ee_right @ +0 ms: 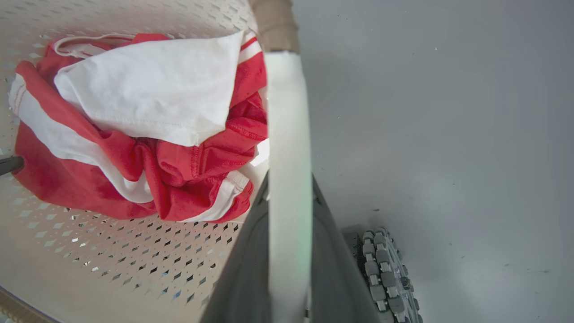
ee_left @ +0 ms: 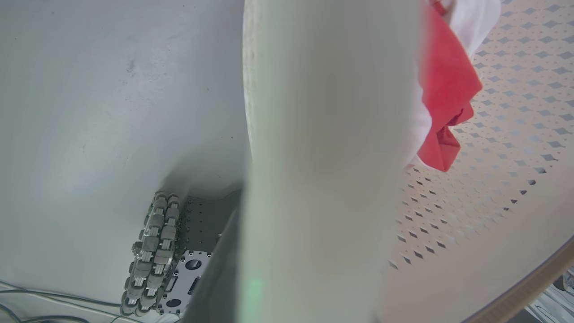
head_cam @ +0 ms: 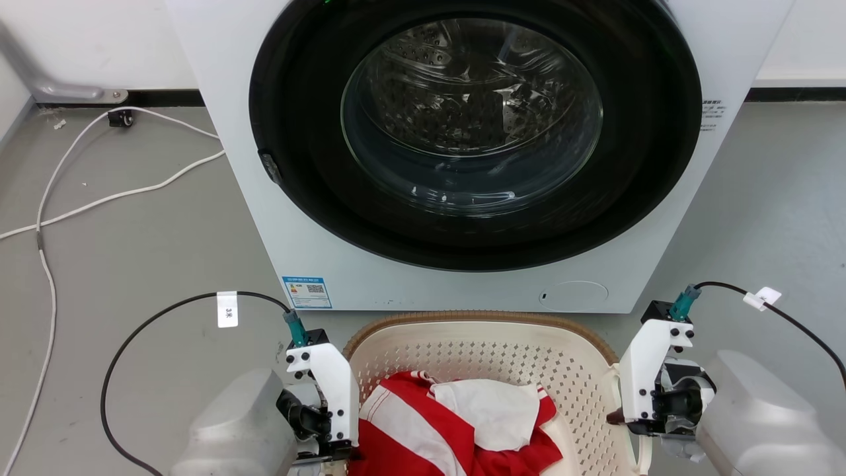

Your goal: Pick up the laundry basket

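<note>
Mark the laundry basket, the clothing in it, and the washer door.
laundry basket point(head_cam: 476, 317): head view, far edge of the brown rim.
clothing point(ee_right: 193, 161): right wrist view, red fold.
washer door point(head_cam: 472, 112): head view, centre of the glass window.

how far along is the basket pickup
Done: left gripper and right gripper flank the laundry basket at its handles. In hand: the right handle sits between the right fingers; left grip too blurred to judge. To do: lifting; it looks low by the washer.

White tag point(head_cam: 227, 309) on the black cable point(head_cam: 258, 293) — reads "3米", blue QR-code sticker point(head_cam: 307, 292) on the washer point(head_cam: 218, 132) front — print too small, grey small print point(head_cam: 712, 116) near the washer's right edge illegible.
</note>
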